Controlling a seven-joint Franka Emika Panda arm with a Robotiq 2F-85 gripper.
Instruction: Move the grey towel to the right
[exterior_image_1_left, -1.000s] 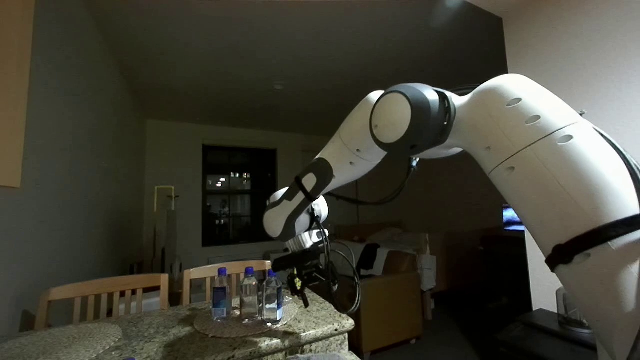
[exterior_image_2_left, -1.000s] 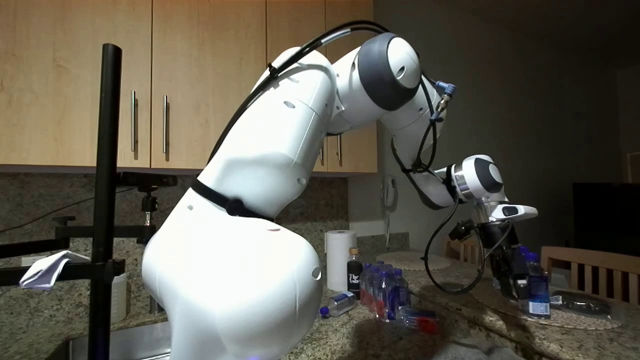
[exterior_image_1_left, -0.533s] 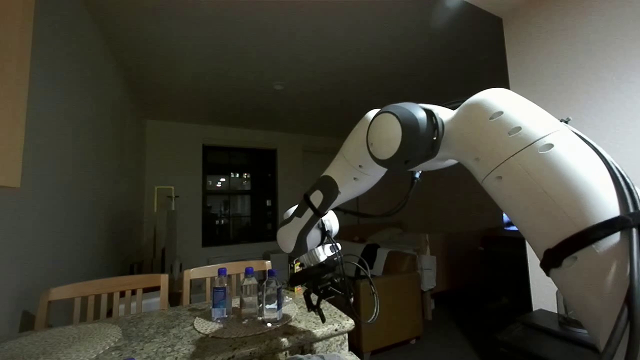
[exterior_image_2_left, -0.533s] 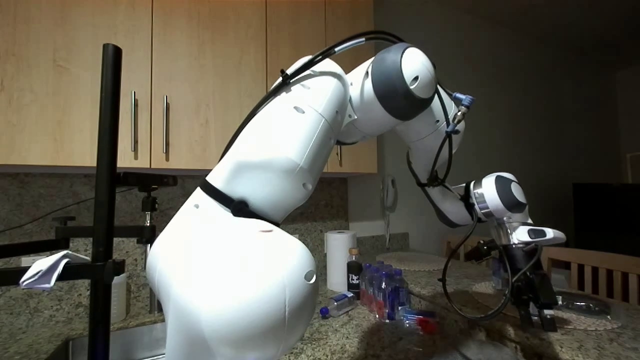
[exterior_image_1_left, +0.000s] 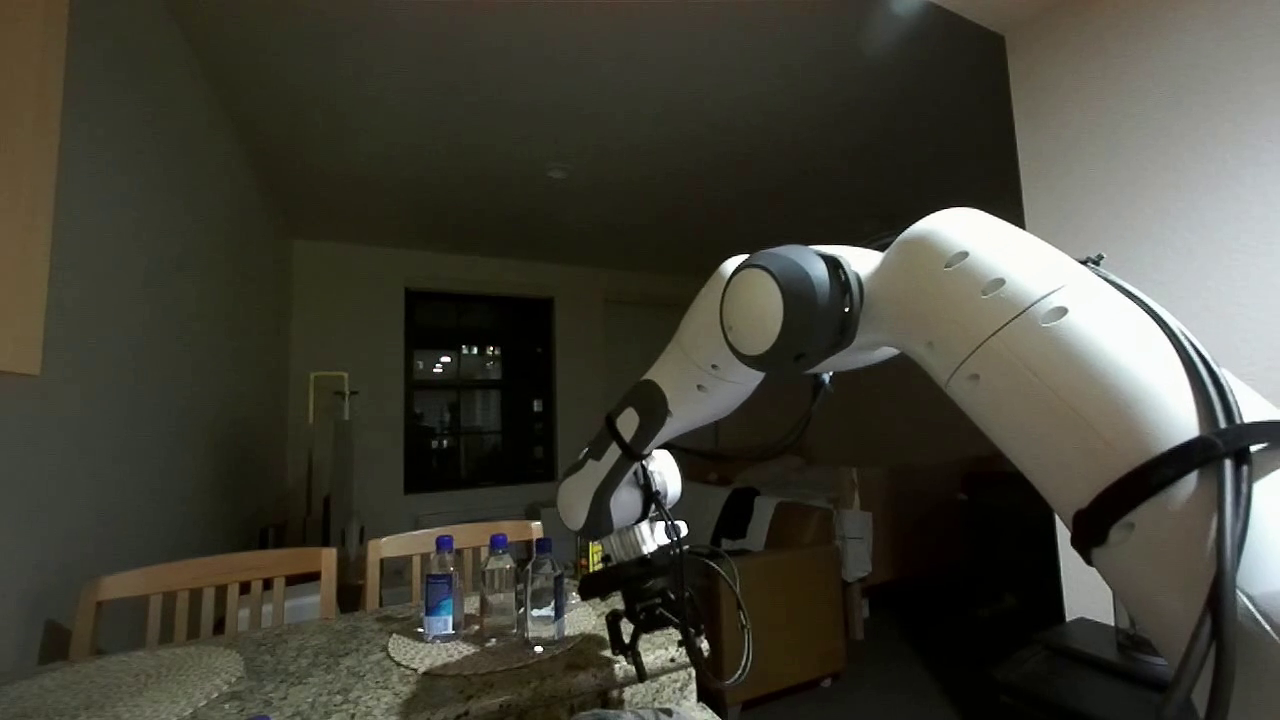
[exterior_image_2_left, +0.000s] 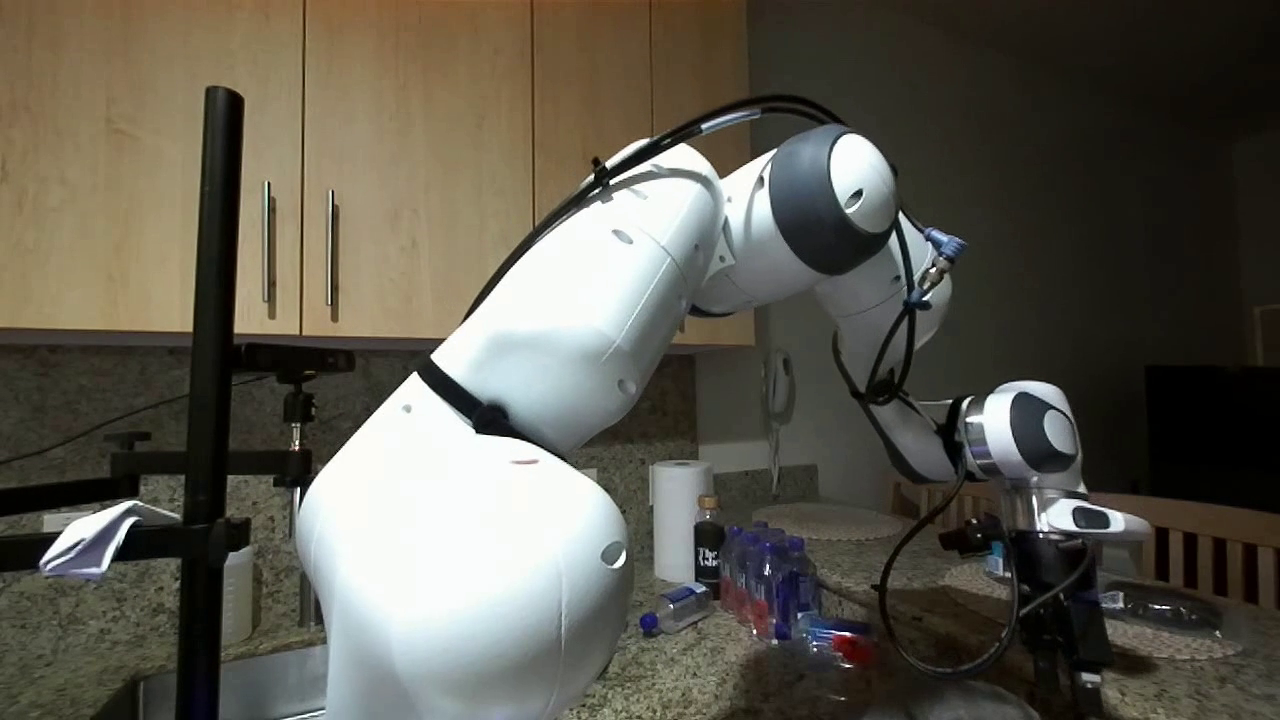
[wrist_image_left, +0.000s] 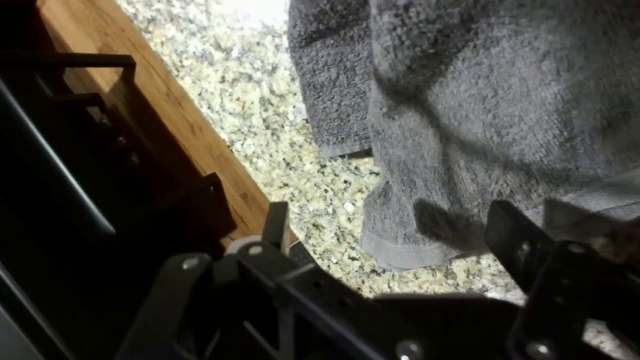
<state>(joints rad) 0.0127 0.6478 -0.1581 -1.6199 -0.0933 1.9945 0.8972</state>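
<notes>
The grey towel (wrist_image_left: 480, 100) lies loosely folded on the granite counter (wrist_image_left: 250, 100) and fills the upper right of the wrist view. Only its top edge shows at the bottom of both exterior views (exterior_image_1_left: 630, 714) (exterior_image_2_left: 950, 700). My gripper (wrist_image_left: 392, 225) is open, its fingers wide apart with nothing between them. The right finger appears over the towel, the left finger near the counter edge. A hemmed towel corner shows between the fingers, apart from them. In both exterior views the gripper (exterior_image_1_left: 660, 655) (exterior_image_2_left: 1068, 680) points down, low beside the raised counter.
Upright bottles (exterior_image_1_left: 545, 595) stand on a woven mat (exterior_image_1_left: 410, 655) on the raised counter. Several bottles (exterior_image_2_left: 765, 590), a lying bottle (exterior_image_2_left: 682, 607) and a paper roll (exterior_image_2_left: 682, 520) are on the lower counter. A black pole (exterior_image_2_left: 210, 300) stands behind the arm. Wooden floor (wrist_image_left: 200, 135) lies past the counter edge.
The arm has come down and the gripper has moved lower, away from the upright bottles, toward the towel. The towel and bottles look unmoved.
</notes>
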